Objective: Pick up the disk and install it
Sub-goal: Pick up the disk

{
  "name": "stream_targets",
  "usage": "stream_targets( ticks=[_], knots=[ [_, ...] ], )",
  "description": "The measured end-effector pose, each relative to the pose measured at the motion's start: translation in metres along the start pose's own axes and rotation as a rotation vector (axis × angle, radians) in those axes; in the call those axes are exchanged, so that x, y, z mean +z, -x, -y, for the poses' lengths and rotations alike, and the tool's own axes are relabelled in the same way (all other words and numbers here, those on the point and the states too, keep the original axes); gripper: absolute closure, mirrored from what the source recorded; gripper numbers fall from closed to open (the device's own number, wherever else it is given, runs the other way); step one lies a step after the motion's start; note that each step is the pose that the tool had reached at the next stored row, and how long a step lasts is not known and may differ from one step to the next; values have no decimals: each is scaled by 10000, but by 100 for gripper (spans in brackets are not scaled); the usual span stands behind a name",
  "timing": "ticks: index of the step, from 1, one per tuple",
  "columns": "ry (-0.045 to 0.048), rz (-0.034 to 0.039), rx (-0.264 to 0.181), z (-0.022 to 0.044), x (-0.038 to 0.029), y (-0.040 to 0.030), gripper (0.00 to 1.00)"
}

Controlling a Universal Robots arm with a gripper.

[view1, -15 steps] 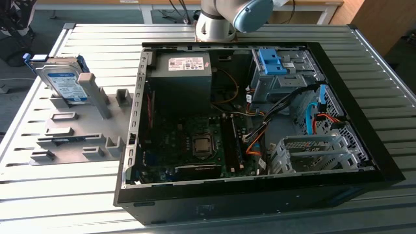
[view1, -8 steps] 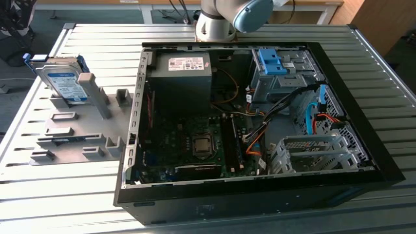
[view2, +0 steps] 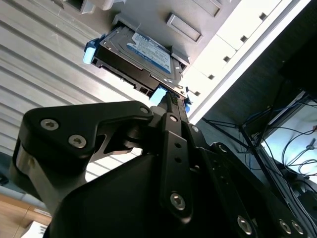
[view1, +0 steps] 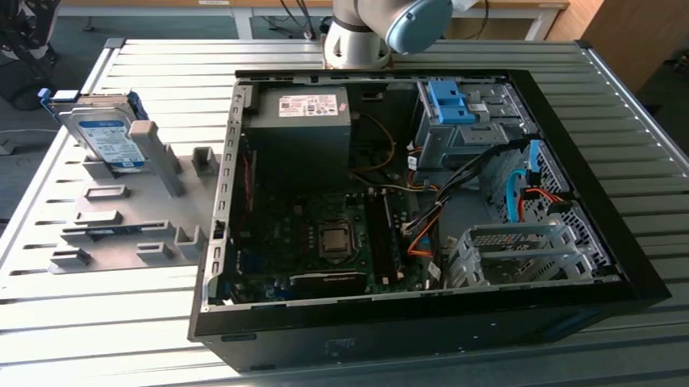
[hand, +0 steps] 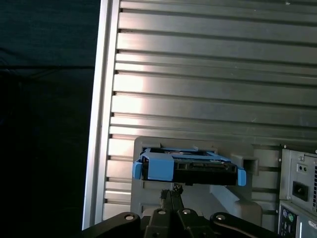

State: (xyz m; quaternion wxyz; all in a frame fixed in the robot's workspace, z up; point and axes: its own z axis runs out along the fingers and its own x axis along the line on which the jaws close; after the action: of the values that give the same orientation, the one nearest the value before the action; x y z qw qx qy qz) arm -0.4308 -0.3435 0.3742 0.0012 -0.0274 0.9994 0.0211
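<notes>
The disk (view1: 108,135) is a silver-grey drive with a white-and-blue label and blue side rails. It stands on edge in a grey holder (view1: 129,218) on the slatted table, at the exterior view's left. Both wrist views show the disk (view2: 143,52) (hand: 190,166) ahead of my gripper, with a gap between them. My gripper (view2: 167,99) (hand: 171,191) is black, and its fingertips sit close together with nothing held between them.
An open computer case (view1: 603,266) lies in the middle of the table (view1: 108,339). Inside are a dark-grey box with a white sticker (view1: 299,129), a blue latch on a grey cage (view1: 453,105), loose cables and a perforated metal bay (view1: 517,250). The arm's base (view1: 361,36) stands behind the case.
</notes>
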Motion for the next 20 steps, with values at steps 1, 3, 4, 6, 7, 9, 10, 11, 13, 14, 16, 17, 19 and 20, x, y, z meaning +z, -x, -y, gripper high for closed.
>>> stream_targets(
  ticks=[1, 3, 4, 6, 7, 9, 10, 11, 13, 14, 16, 17, 19, 20],
  knots=[
    [0, -1, -15, 0, 0, 0, 89],
    [0, -3, -50, 0, 0, 0, 89],
    [0, -3, -72, 0, 0, 0, 89],
    [1, -6, -143, 0, 0, 0, 89],
    [1, -9, -207, 0, 0, 0, 89],
    [1, -14, -340, 0, 0, 0, 89],
    [2, -17, -396, 0, 0, 0, 89],
    [2, -19, -447, 0, 0, 0, 89],
    [2, -23, -544, 0, 0, 0, 89],
    [2, -25, -583, 0, 0, 0, 89],
    [2, -28, -667, 0, 0, 0, 89],
    [3, -30, -711, 0, 0, 0, 89],
    [3, -34, -797, 0, 0, 0, 89],
    [3, -36, -837, 0, 0, 0, 89]
  ],
)
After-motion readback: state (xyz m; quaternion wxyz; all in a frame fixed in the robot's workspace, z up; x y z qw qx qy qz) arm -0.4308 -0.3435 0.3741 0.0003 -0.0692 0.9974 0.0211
